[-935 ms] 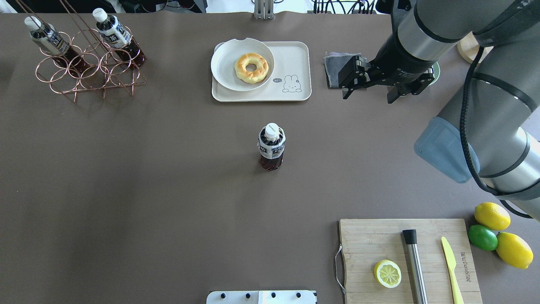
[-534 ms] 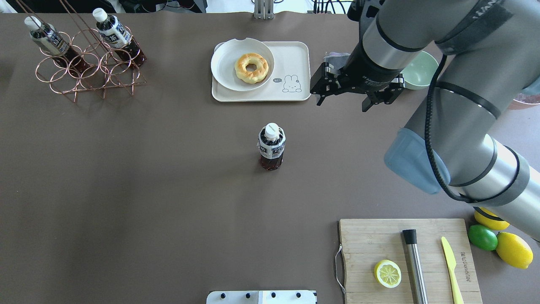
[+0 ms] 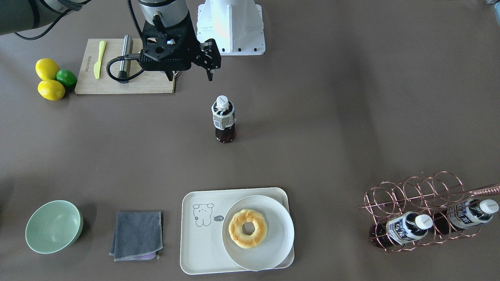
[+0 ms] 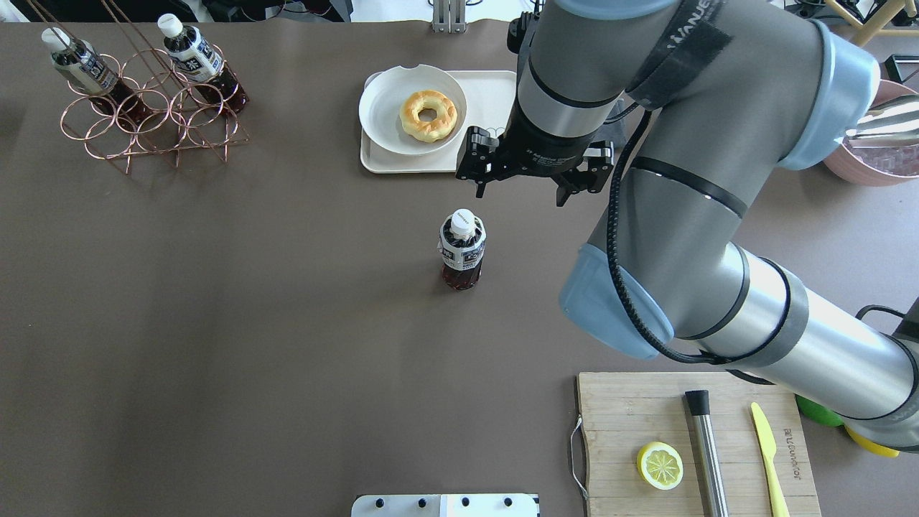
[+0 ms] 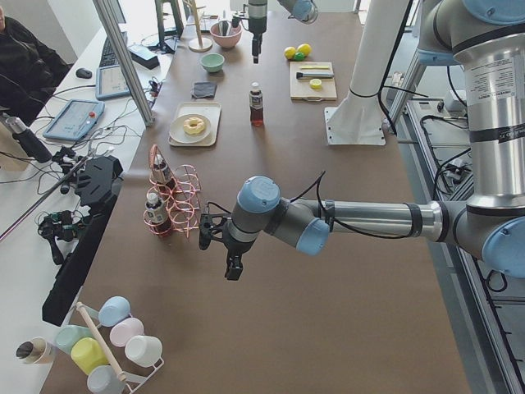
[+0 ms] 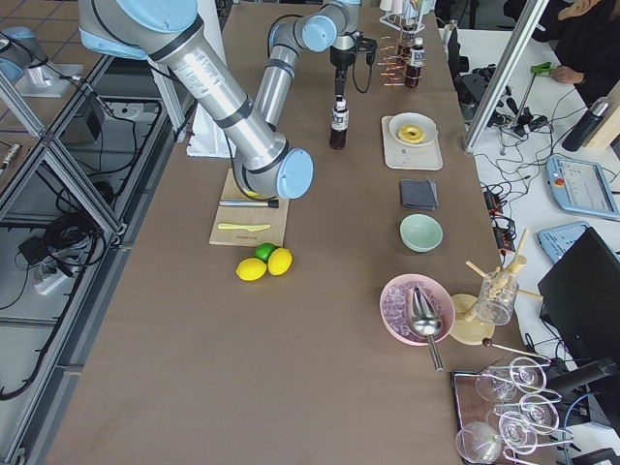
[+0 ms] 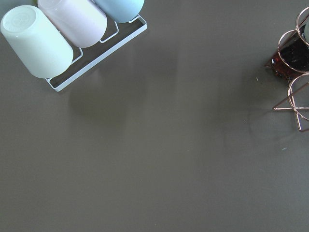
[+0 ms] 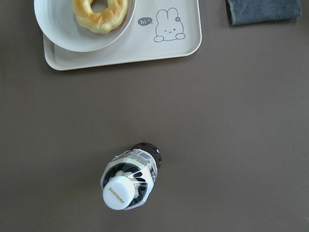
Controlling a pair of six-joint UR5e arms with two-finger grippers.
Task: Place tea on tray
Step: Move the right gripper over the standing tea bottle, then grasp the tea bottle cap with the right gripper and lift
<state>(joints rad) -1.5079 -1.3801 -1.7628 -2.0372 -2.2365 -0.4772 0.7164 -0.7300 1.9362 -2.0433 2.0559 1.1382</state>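
One bottle of tea (image 4: 462, 248) stands upright in the middle of the table (image 4: 251, 323), white cap up, apart from the tray (image 4: 484, 90), which lies beyond it toward the far edge. The tray's left part carries a round white plate (image 4: 380, 118) with a doughnut (image 4: 428, 115), and its right part, with the small drawing, is bare. The right gripper (image 4: 520, 195) hangs a little right of the tea. It points down with its fingers spread wide and nothing between them, and seems to sit higher than the cap, though the angle makes that hard to judge. Two look-alike bottles (image 4: 194, 61) lean in a copper wire rack (image 4: 151, 126) at the far left. The left gripper (image 5: 233, 267) shows only in the side view, low near that rack, and its fingers are wide apart.
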